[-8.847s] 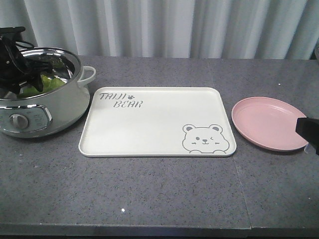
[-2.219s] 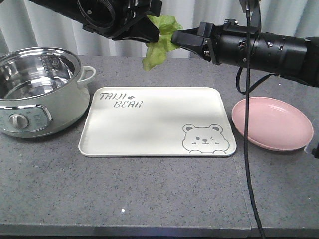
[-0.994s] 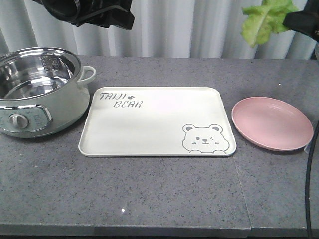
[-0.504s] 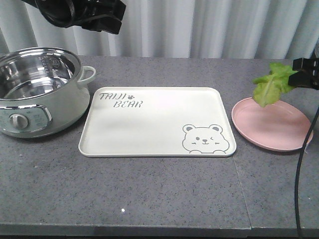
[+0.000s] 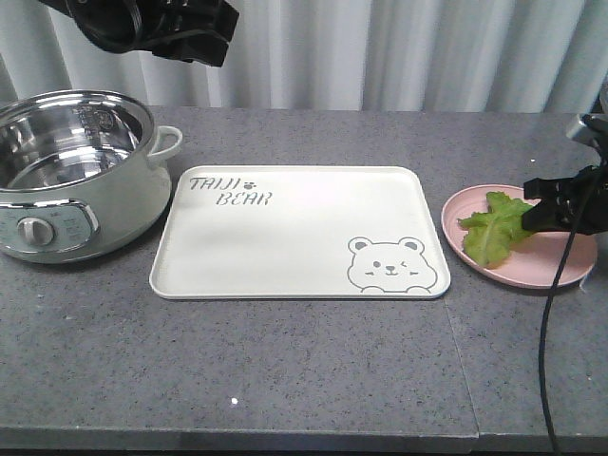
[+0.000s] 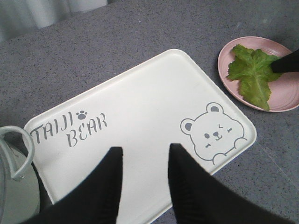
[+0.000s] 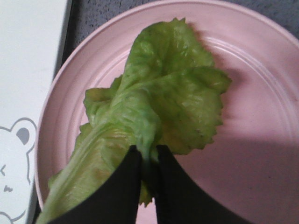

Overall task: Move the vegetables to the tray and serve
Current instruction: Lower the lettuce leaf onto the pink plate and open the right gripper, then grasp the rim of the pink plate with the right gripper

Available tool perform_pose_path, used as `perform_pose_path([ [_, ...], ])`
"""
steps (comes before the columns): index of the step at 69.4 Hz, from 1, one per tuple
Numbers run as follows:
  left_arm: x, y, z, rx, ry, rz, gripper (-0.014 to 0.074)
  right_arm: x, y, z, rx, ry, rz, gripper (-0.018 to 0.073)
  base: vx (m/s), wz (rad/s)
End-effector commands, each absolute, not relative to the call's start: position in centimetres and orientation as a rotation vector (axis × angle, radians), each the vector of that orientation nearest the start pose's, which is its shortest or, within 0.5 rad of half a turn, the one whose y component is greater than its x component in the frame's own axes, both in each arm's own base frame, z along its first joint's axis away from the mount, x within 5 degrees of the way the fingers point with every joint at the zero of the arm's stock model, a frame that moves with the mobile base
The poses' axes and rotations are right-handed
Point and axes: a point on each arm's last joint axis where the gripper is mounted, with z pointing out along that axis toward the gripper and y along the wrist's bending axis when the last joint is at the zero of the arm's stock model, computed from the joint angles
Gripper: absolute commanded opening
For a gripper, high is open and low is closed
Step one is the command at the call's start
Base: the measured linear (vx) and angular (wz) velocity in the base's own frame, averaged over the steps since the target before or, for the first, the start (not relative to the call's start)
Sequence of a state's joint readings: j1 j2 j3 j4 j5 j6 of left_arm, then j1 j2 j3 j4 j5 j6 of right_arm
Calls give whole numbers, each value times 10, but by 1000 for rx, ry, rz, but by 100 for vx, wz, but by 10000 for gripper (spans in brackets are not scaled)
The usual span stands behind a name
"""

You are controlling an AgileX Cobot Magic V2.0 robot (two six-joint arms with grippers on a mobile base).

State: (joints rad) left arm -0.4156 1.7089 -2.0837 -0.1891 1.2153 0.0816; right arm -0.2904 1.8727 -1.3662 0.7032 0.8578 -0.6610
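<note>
The vegetables, one crinkled green lettuce leaf [image 5: 494, 228] [image 6: 252, 74] [image 7: 154, 107], lie on the round pink plate [image 5: 560, 271] [image 6: 289, 95] [image 7: 261, 116] at the right. My right gripper [image 5: 538, 215] [image 7: 148, 151] is shut on a fold of the leaf, low over the plate. The cream-white tray [image 5: 294, 233] [image 6: 140, 121] with the bear face lies bare in the middle of the table. My left gripper [image 6: 144, 151] stands open high above the tray's near edge, holding nothing; its arm [image 5: 152, 24] shows at the top left.
A white electric pot [image 5: 71, 176] with a steel bowl stands at the left, its handle [image 5: 169, 142] close to the tray's left edge. The grey table [image 5: 304, 380] stretches in front. A black cable [image 5: 551, 323] hangs from the right arm. Curtains close the back.
My right gripper has come down and to the right with the leaf, from high above the table to the pink plate, where the leaf now rests. The left arm has drawn back to the upper left.
</note>
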Motion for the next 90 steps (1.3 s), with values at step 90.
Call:
perform_pose_path([
  [90,305,-156,492,572,2174,-441,230,362,-91,299,241,2490,45,435,0,0],
])
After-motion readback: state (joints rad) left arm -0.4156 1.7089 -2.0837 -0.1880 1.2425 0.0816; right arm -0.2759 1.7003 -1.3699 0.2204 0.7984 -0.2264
